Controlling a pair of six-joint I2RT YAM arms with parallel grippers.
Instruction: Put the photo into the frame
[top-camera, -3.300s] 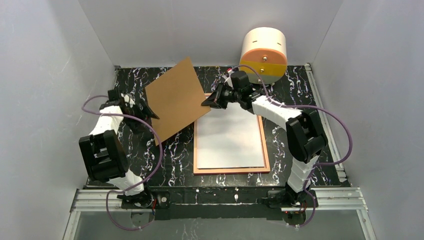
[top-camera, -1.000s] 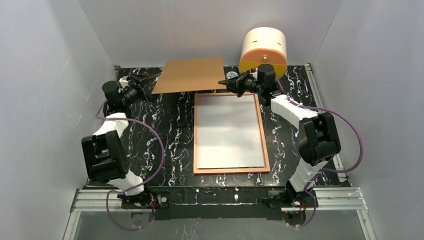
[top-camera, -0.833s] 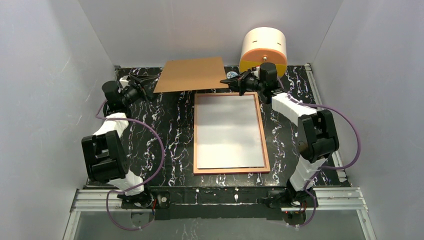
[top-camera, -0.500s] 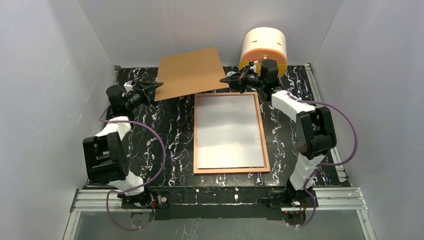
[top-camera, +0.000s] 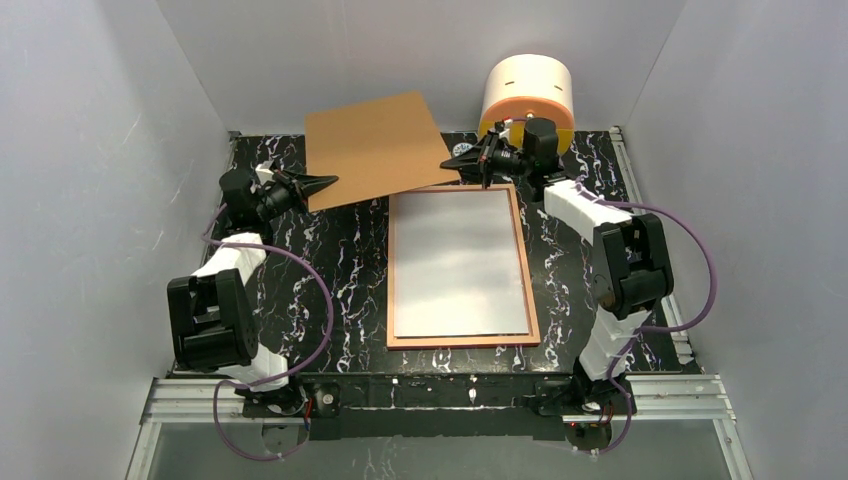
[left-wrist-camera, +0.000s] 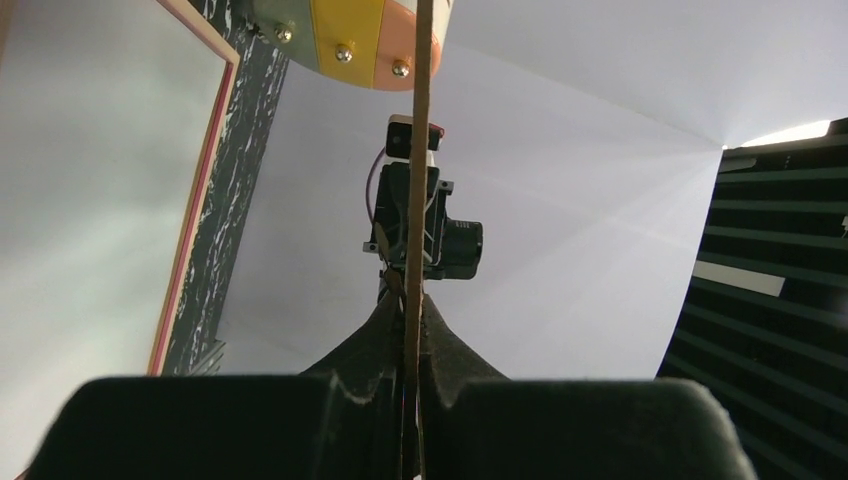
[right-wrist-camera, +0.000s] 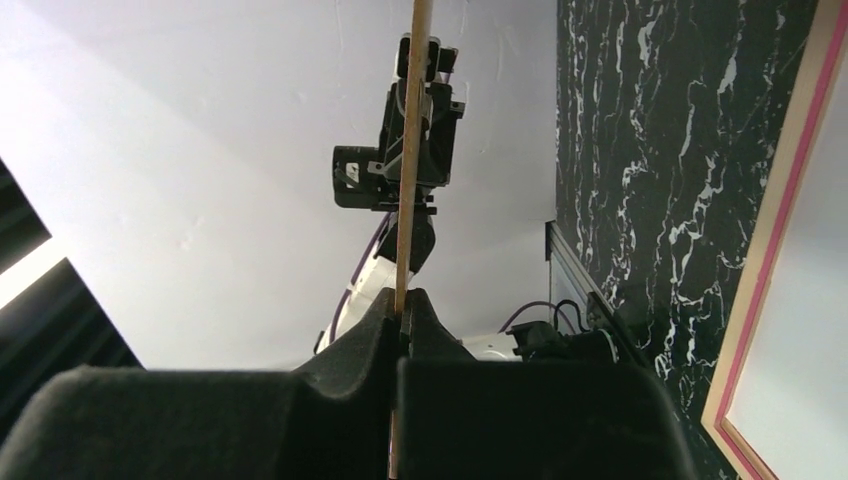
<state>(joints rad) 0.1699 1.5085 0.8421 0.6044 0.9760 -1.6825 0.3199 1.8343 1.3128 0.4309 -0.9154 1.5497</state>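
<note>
The frame (top-camera: 390, 270) lies flat mid-table, tan-orange rim up; its pink-red edge (right-wrist-camera: 765, 260) shows beside the right wrist. A plain pale sheet (top-camera: 460, 260) fills it, apparently the photo lying white back up; no picture side shows. Behind the frame a brown cardboard board (top-camera: 375, 148) hangs tilted above the table. My left gripper (top-camera: 330, 181) is shut on its near-left corner and my right gripper (top-camera: 450, 163) on its near-right corner. In each wrist view the board's thin edge (left-wrist-camera: 418, 150) (right-wrist-camera: 410, 150) runs straight up from the pinched jaws of the left gripper (left-wrist-camera: 411, 300) and right gripper (right-wrist-camera: 404, 298).
A cream, orange and yellow cylinder (top-camera: 527, 95) stands at the back right, close behind my right gripper. White walls enclose the black marbled table (top-camera: 340, 280) on three sides. Purple cables loop beside both arms.
My left gripper moved in toward the board and shut on its near-left corner. The board tipped from nearly flat to a steeper tilt, far edge lower. The right gripper kept its hold.
</note>
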